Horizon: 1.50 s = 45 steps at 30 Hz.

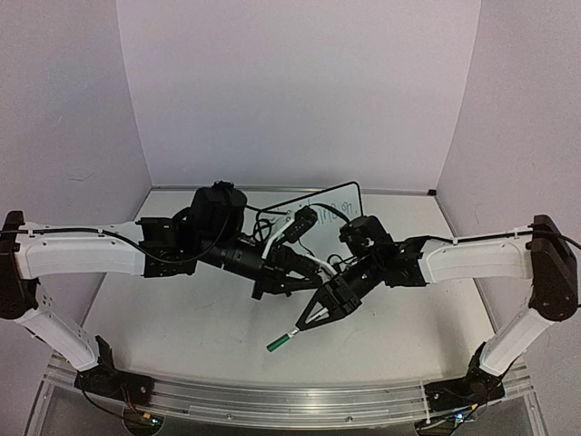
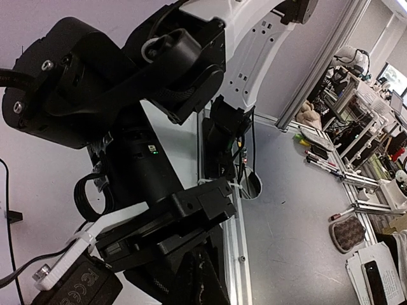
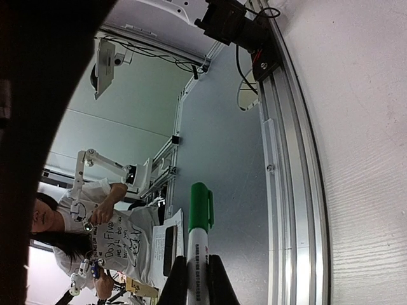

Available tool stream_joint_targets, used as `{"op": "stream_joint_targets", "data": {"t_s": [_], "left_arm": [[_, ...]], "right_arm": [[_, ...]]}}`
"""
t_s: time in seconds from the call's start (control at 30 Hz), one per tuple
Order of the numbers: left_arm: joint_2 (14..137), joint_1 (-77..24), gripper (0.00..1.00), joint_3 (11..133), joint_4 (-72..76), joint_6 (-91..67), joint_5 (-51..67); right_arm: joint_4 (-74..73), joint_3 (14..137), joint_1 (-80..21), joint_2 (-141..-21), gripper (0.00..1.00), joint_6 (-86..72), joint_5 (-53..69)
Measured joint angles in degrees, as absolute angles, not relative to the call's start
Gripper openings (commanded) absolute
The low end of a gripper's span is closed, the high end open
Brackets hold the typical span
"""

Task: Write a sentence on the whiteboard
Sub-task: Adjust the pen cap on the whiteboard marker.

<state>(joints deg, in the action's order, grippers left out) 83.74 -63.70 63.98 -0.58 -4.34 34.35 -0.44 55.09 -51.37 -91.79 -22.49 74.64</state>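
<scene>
- Seen from above, the whiteboard [image 1: 331, 195] is standing close to the far edge of the worktop [image 1: 182, 318], about midway along it, and both arms are hiding half of it.
- A thin green line of writing, the sentence [image 1: 343, 202], is showing on the board's upper right part. It is too small to read.
- The right gripper [image 1: 306, 324] is hanging in front of the board, toward the near edge, and is gripping the marker [image 1: 283, 341]. The marker's green cap is pointing at the near edge, away from the board.
- The left gripper [image 1: 272, 280] is hovering just beside the right one, on its left. Its fingers are pressing together, and nothing is showing between them.
- Because writing is on the board and the pen is capped and turned away, the writing part is looking done. Setting the marker down seems to be what is left.
- In the left wrist view, the black housings and a white link of an arm are filling the frame. The pale worktop and its metal edge rail [image 2: 236, 241] are lying beyond them. Neither the board nor this camera's own fingertips are showing clearly.
- In the right wrist view, two dark fingers [image 3: 175, 286] are clamping narrowly on the marker's white barrel. The green cap is sticking out past them, over the grey tabletop beyond the edge of the worktop. The board is out of sight.
</scene>
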Motion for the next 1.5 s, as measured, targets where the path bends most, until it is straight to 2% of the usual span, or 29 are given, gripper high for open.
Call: {"op": "stream_joint_targets", "data": {"t_s": [0.07,0.13,0.17,0.23,0.4,0.53,0.7,0.87,1.0,1.5], "left_arm": [[83.74,-63.7,0.0,64.05,-0.58,-4.19,34.35],[83.72,-63.7,0.05,64.05,-1.31,-3.99,34.26],[83.65,-63.7,0.1,64.05,-1.94,-3.81,34.07],[83.11,-63.7,0.28,64.05,-4.39,-3.12,33.34],[79.36,-63.7,0.6,62.98,-11.73,-2.78,30.14],[75.4,-63.7,0.76,60.9,-18.36,-2.58,26.53],[74.37,-63.7,0.85,60.16,-24.87,-2.09,22.61],[75.3,-63.72,0.86,60.16,-27.89,-1.3,19.38],[76.99,-63.76,0.8,60.16,-28.72,-0.35,17.89],[80.98,-65.21,0.3,61.66,-30.01,2.16,16.41]], "right_arm": [[-0.4,55.09,-51.35,-91.79,0.0,-22.5,74.36],[-0.37,55.13,-51.31,-91.79,0.0,-22.52,73.86],[-0.36,55.13,-51.29,-91.79,0.0,-22.52,73.4],[-0.34,55.13,-51.22,-91.79,0.0,-22.55,72.2],[-0.35,55.34,-50.48,-91.78,0.0,-22.82,68.11],[-0.36,55.71,-49.41,-91.66,0.0,-23.72,64.73],[-0.53,56.48,-48.87,-91.59,0.0,-25.43,60.82],[-0.64,57.65,-48.88,-91.41,0.0,-27.06,59.2],[-0.68,57.76,-48.88,-90.77,0.0,-27.97,58.96],[-0.71,57.76,-48.88,-90.08,0.0,-29.64,59.72]]}}
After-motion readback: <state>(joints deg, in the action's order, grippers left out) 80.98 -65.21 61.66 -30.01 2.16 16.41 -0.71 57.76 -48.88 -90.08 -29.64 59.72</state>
